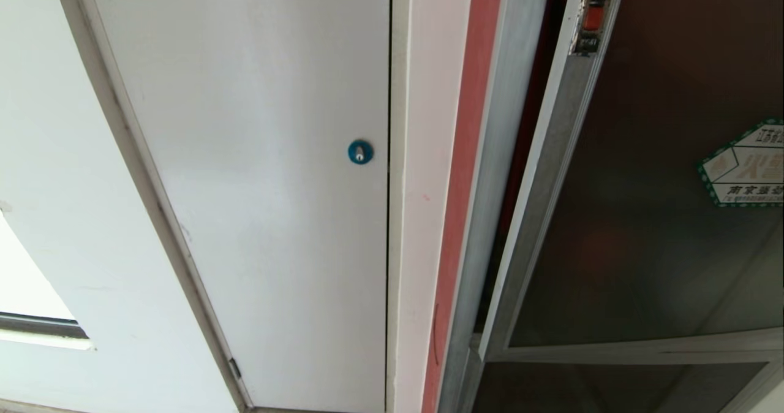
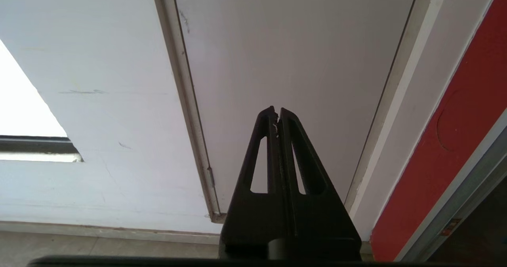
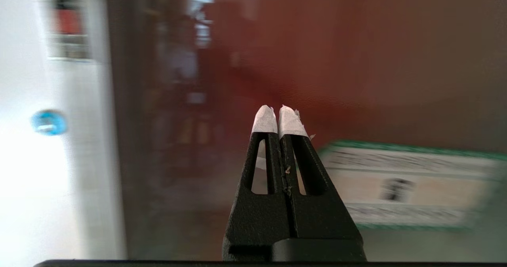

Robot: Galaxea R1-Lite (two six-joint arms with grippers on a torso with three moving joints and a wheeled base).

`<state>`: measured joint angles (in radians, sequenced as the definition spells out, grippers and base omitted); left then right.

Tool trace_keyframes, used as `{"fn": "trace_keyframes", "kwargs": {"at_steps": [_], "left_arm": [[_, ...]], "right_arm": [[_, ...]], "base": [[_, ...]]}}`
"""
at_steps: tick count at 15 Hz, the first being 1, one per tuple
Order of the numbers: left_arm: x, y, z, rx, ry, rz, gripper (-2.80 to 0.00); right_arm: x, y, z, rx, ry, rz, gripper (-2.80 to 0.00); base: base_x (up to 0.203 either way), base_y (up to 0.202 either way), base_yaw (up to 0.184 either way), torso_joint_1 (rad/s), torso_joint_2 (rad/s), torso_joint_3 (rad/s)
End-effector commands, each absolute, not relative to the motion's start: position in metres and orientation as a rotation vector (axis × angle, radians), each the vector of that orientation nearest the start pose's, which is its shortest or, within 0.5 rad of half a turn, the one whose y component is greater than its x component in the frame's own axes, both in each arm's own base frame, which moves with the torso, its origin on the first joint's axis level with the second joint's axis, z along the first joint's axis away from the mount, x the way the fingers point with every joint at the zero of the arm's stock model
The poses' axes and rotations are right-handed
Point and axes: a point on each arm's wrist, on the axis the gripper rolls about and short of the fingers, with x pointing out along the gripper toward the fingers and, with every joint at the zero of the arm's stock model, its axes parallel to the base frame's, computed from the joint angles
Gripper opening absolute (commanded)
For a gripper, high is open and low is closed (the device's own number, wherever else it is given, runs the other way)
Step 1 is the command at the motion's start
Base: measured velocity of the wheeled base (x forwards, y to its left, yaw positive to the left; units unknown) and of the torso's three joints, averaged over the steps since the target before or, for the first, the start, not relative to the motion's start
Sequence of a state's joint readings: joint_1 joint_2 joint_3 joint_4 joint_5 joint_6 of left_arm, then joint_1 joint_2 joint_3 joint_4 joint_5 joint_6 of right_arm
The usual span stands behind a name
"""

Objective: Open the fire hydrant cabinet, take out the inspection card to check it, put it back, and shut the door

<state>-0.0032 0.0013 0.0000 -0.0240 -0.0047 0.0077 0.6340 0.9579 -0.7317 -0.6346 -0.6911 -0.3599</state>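
From my head camera I have the plain white door (image 1: 257, 186) on the left, its blue round lock (image 1: 360, 152) sitting near the closing edge. My left pincer (image 2: 277, 114) is parked low in front of that white door, its black fingers pressed together with nothing between them. Next along comes a pale strip of wall and a red band (image 1: 462, 186), then the silver frame of the fire hydrant cabinet (image 1: 499, 155). The door (image 1: 643, 217) of the cabinet stands slightly ajar from that frame, a dark gap showing between the two, with its small red latch (image 1: 592, 16) at the top of the silver edge and the green-bordered hexagonal sticker (image 1: 744, 165) on the tinted glass at far right. My right pincer (image 3: 279, 114) faces the tinted glass (that view is blurred), white-taped tips clenched shut on nothing, the sticker just beside it. I cannot see the inspection card anywhere.
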Motion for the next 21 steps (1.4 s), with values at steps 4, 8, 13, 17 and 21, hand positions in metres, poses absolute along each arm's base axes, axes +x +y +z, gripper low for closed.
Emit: {"fn": "trace_keyframes", "kwargs": {"at_steps": [4,8,13,17,21], "left_arm": [[-0.022,0.0,0.075,0.008,-0.011,-0.008,-2.8],[-0.022,0.0,0.075,0.008,-0.011,-0.008,-2.8],[-0.022,0.0,0.075,0.008,-0.011,-0.008,-2.8],[-0.022,0.0,0.075,0.008,-0.011,-0.008,-2.8],[-0.022,0.0,0.075,0.009,-0.011,-0.008,-2.8]], "right_arm": [[0.049,0.002,0.336,-0.107,-0.352,-0.42,-2.8],[0.005,-0.014,0.333,-0.154,-0.338,-0.678,-2.8],[-0.052,-0.007,0.306,-0.209,-0.355,-0.769,-2.8],[-0.061,-0.007,0.274,-0.213,-0.347,-0.571,-2.8],[-0.065,-0.013,0.243,-0.177,-0.273,-0.461,-2.8]], "base": [[0.0,0.0,0.0,0.0,0.0,0.0],[0.0,0.0,0.0,0.0,0.0,0.0],[0.0,0.0,0.0,0.0,0.0,0.0],[0.0,0.0,0.0,0.0,0.0,0.0],[0.0,0.0,0.0,0.0,0.0,0.0]]}}
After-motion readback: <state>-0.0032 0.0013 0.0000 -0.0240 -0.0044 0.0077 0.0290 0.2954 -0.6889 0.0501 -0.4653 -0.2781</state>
